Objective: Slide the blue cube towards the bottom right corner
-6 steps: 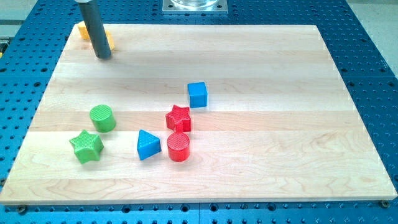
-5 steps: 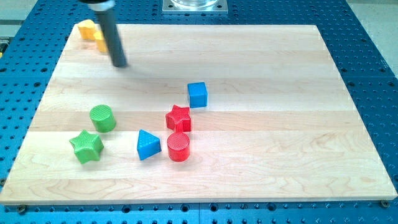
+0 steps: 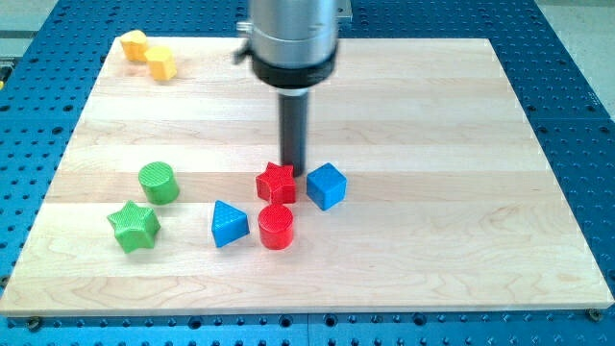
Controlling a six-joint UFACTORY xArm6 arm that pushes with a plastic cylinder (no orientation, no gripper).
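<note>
Blue cube (image 3: 326,185), small, light-looking hard plastic, sits near the wooden board's (image 3: 461,240) centre, likely to slide easily and twist if pushed off-centre. At its ten o'clock, just beside it, stands the rod's tip (image 3: 292,170); no fingers exist. Red star (image 3: 276,183) lies at nine o'clock, close by.
</note>
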